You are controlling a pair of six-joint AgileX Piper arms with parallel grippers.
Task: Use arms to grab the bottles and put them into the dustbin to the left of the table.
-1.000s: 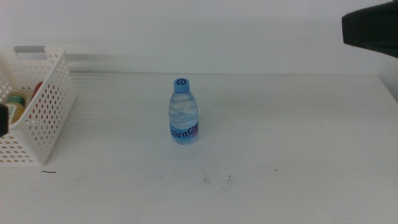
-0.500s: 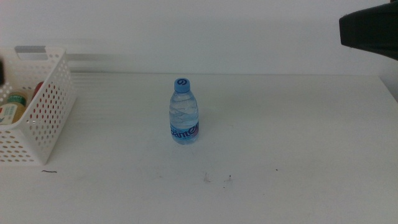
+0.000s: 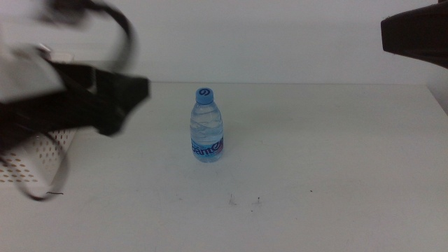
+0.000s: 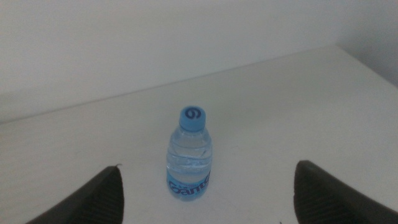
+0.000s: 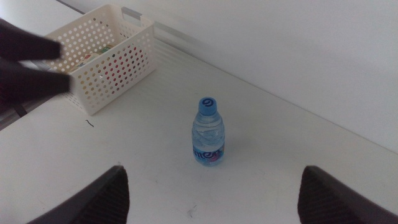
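Upright at the table's [image 3: 336,154] centre stands the blue-capped water bottle [image 3: 207,126]. At its nine o'clock the left gripper [image 3: 129,98] reaches level toward it, jaws spread wide and empty, above the white perforated dustbin [image 5: 106,56]. At two o'clock the right gripper [image 5: 211,193] hangs high, open, holding nothing

Plain white wall [image 3: 280,35] behind

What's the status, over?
Left gripper open, beside the dustbin, facing the bottle. Right gripper open, waiting high. Bottle upright, untouched. Nothing in the way.
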